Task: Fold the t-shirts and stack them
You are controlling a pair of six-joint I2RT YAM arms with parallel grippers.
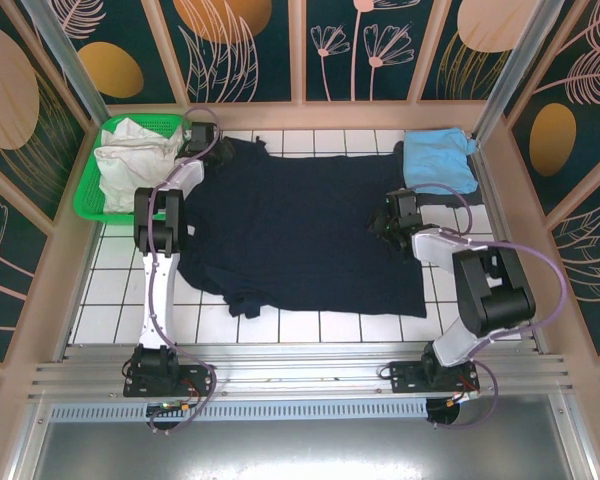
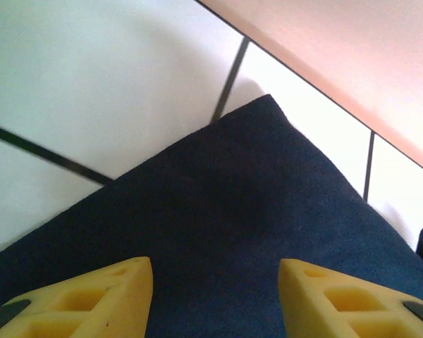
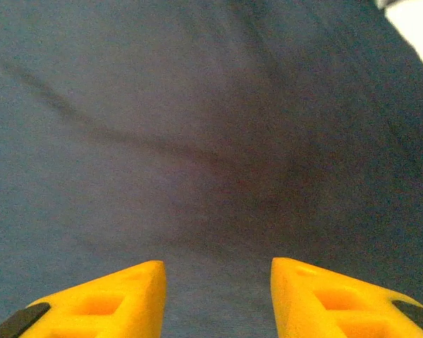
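The dark navy t-shirt (image 1: 300, 225) lies spread flat over the middle of the tiled table. My left gripper (image 1: 206, 147) hovers at its back-left corner, next to the basket. In the left wrist view that gripper (image 2: 215, 274) is open, its yellow fingers (image 2: 106, 296) apart over a pointed corner of the navy cloth (image 2: 247, 204). My right gripper (image 1: 389, 218) sits over the shirt's right side. It (image 3: 218, 274) is open too, with smooth navy fabric (image 3: 197, 127) below and nothing pinched. A folded light blue t-shirt (image 1: 440, 160) rests at the back right. The white t-shirt (image 1: 130, 155) lies crumpled in the basket.
A green mesh basket (image 1: 88, 195) stands at the back left corner. Wooden walls (image 1: 310, 112) ring the table on three sides. Bare white tiles (image 1: 110, 290) show to the left of the navy shirt and along the near edge.
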